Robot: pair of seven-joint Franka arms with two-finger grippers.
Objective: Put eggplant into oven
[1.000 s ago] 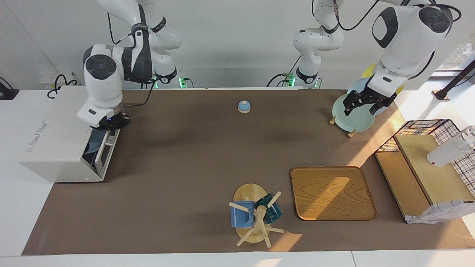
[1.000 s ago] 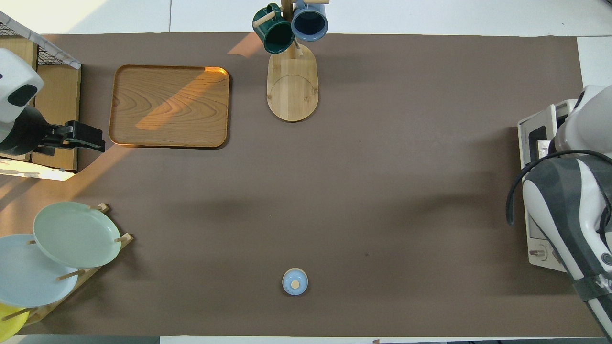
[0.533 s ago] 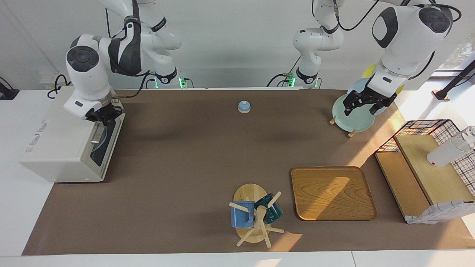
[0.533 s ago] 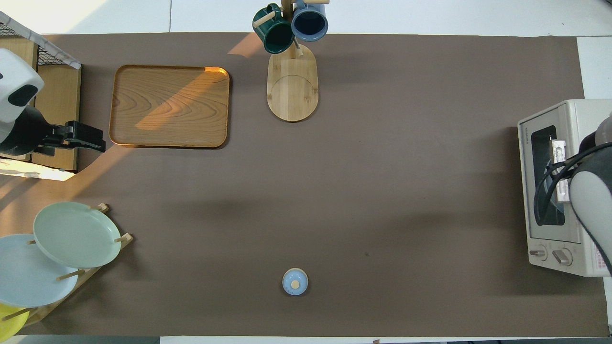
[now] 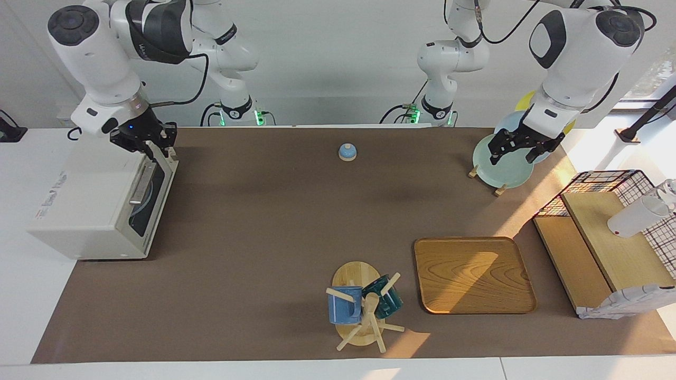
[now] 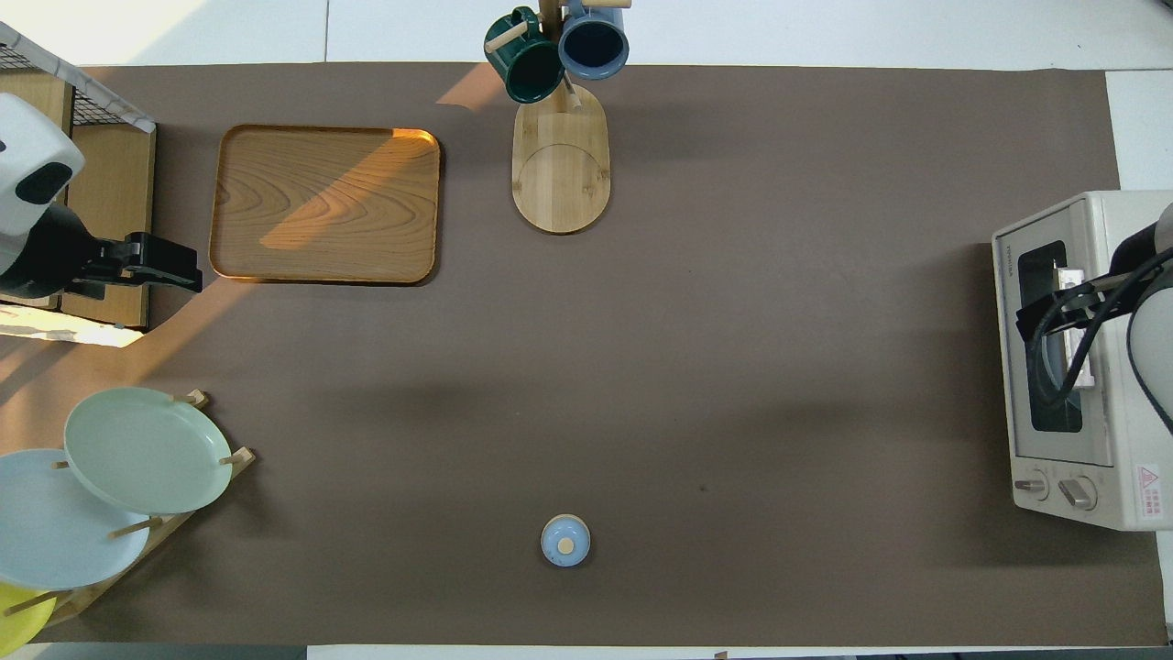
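Facing view: we find the right claw (image 5: 150,143) up over the oven (image 5: 90,206), above the door's upper edge at the end nearer the robots. Its fingers stand apart w/ nothing between them. Oven door is shut; bar handle (image 5: 141,183) runs along the door, long axis toward/away from the robots, directly below the claw. Eggplant not visible anywhere on the counter (image 5: 264,221); we judge it is inside the oven, behind the dark glass, but can't confirm. Left claw (image 5: 520,149) hangs open beside the wooden tray, waiting. Right arm is by far the nearer to the oven.

Vs. 1 s ago: door was dropped open w/ the right claw shut at its edge; half a sec ago door nearly up; now closed, claw lifted clear and spread.

Overhead view: oven (image 6: 1086,357) at the right arm's end, door closed, right arm partly covering it. Earlier the arm hid most of the oven. Left claw (image 6: 169,266) beside the wooden tray (image 6: 325,202), unchanged.
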